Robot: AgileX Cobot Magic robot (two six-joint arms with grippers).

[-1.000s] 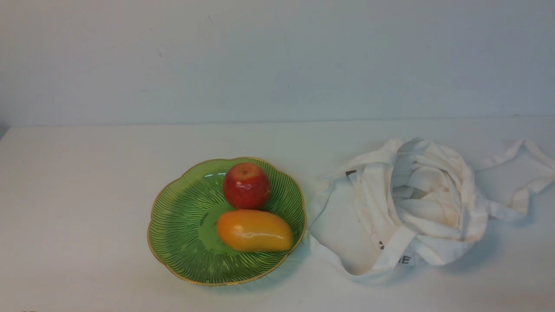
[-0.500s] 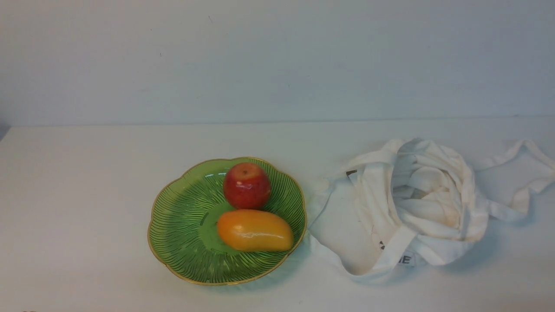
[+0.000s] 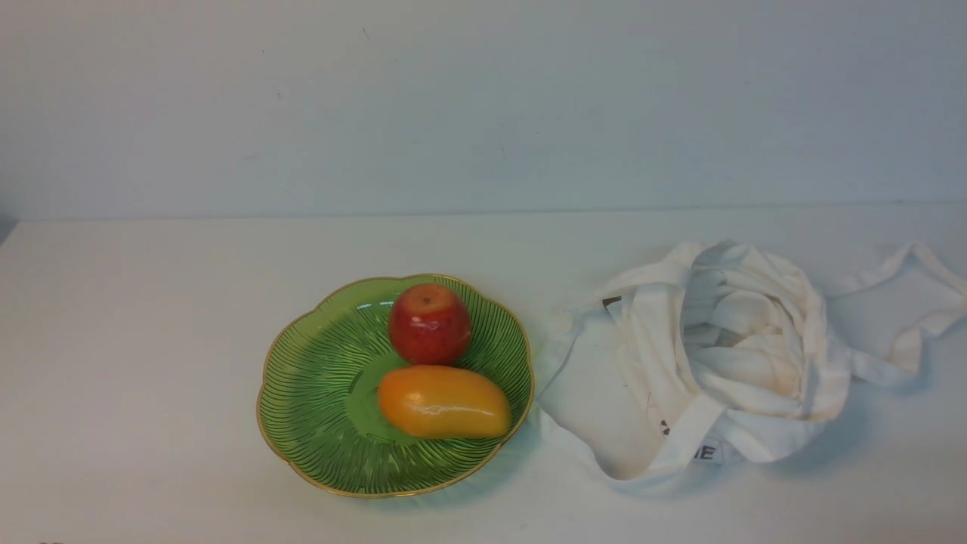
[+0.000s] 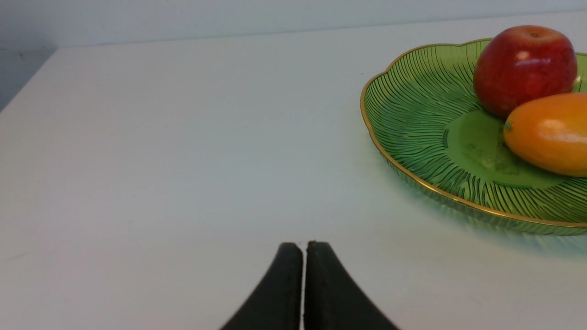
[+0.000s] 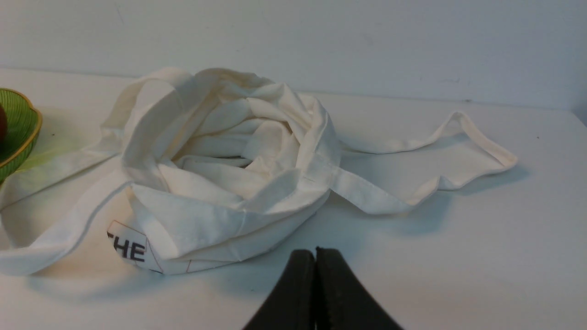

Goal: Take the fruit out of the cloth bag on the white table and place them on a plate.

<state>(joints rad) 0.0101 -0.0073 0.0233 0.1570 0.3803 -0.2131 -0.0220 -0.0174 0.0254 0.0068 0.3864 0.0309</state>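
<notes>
A: Fruit status?
B: Glossy orange-yellow mango-shaped fruit (image 3: 443, 402) lies in the ribbed green gold-rimmed plate (image 3: 313, 393), touching a red apple (image 3: 429, 323) behind it.
A: Bag?
B: Crumpled white cloth tote (image 3: 725, 363) just right of the plate, looks empty, folds hide the bottom.
A: Grippers?
B: Left gripper (image 4: 302, 245) and right gripper (image 5: 315, 252) both clenched, holding nothing, over the matte white table (image 3: 151, 302).

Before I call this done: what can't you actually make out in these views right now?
- Inside of the cloth bag: crumpled folds hide the bottom in the front and right wrist views; leftover fruit cannot be ruled out.
- Bag lettering: only "THE" shows; a fold covers the rest.
- Mango and plate: cut off by the left wrist frame edge.
- Both arms: out of the front view.
</notes>
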